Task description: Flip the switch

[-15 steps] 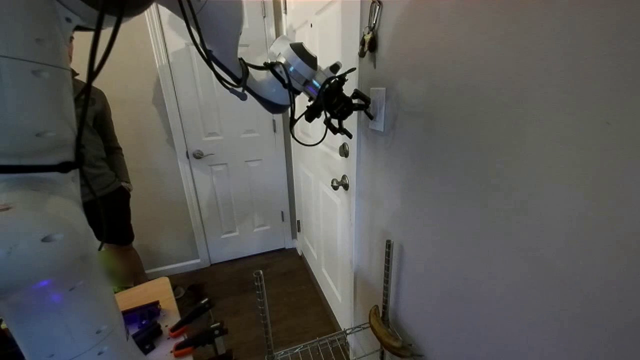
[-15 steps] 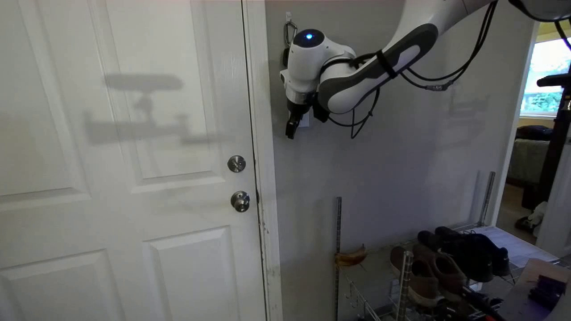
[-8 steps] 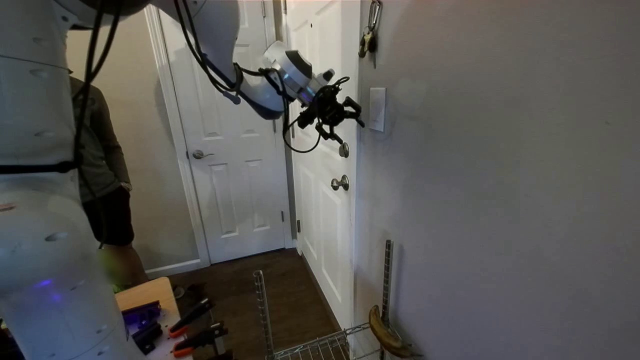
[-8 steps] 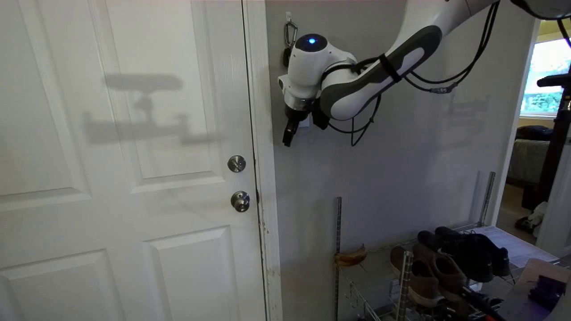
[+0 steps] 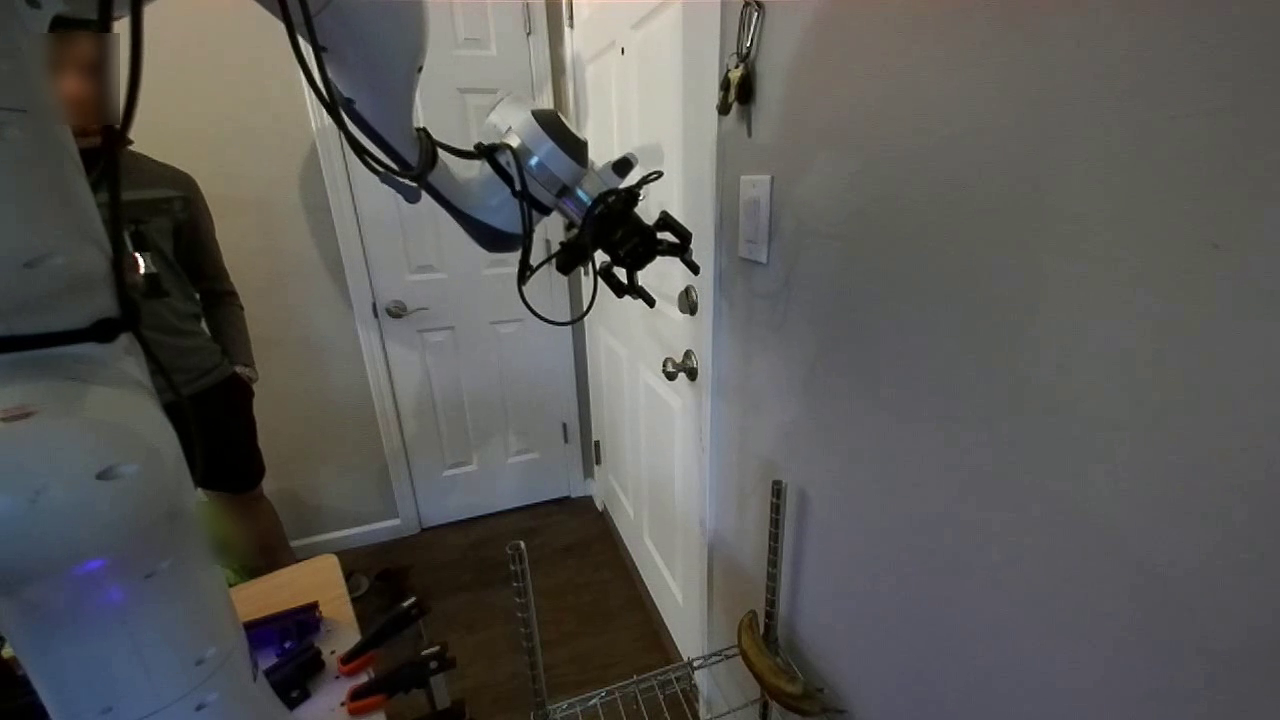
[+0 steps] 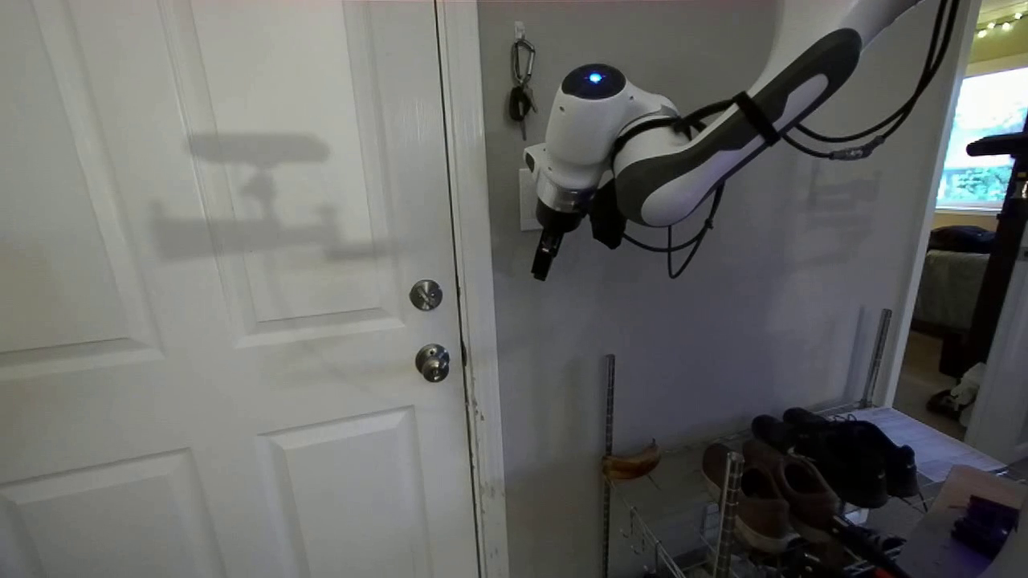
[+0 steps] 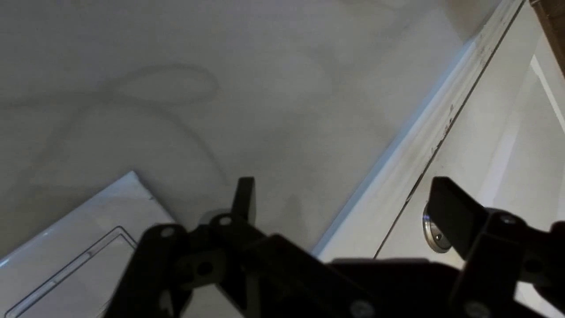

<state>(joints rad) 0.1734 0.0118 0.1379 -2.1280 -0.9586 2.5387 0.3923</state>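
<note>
With fingers spread wide and nothing gripped, the claw is being held, in an exterior view, left of and apart from the white switch on the wall, below hanging keys

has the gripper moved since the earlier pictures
Yes. In an exterior view the gripper has drawn back from the light switch and sunk lower: a second ago it overlapped the light switch's edge, now a gap shows.

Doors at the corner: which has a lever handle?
The door nearer the person: its lever sets it apart from the other door, which has a round knob.
</note>
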